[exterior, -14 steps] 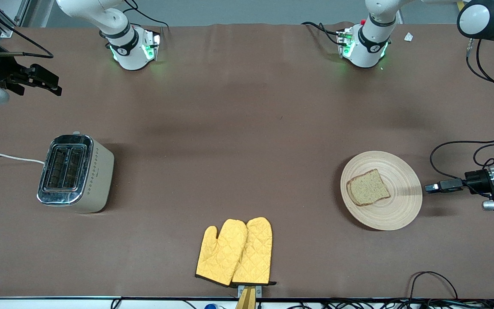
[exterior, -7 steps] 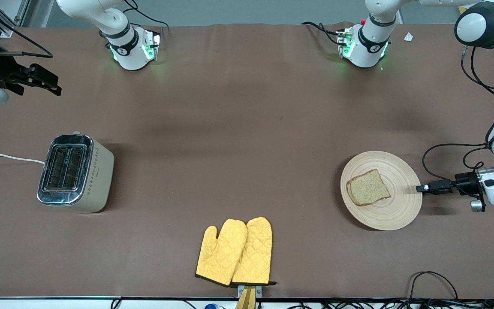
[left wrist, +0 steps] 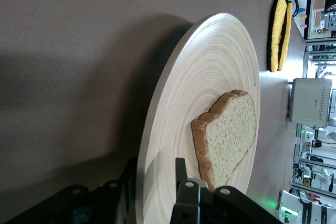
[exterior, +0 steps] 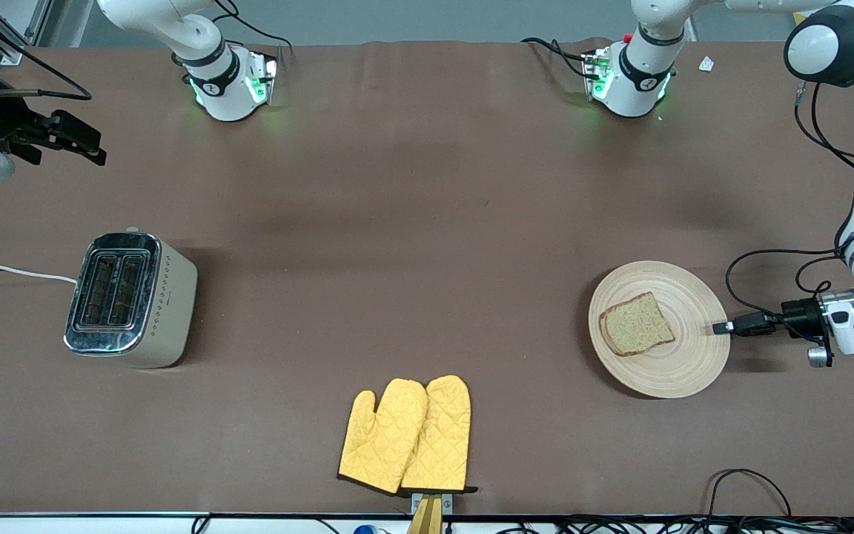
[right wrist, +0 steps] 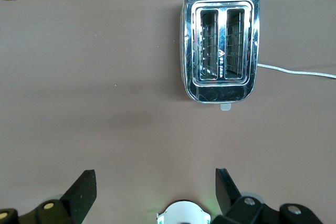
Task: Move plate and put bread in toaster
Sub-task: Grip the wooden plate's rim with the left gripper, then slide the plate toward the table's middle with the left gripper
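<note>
The wooden plate (exterior: 683, 356) on the bench (exterior: 427, 222) carries the bread slice (exterior: 636, 324); the left claw (exterior: 723, 327) is closing around its rim. The toaster (exterior: 130, 299) slots are empty. The right claw (exterior: 90, 141) waits, spread, above.

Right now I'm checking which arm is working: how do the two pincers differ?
The left pincer sits low at the plate rim, one finger above and one below its edge; the right pincer hangs high, above the table near the toaster, waiting. The left pincer's fingers are narrowed around the rim; the right pincer's fingers are spread wide and empty. Both have dark fingers.
</note>
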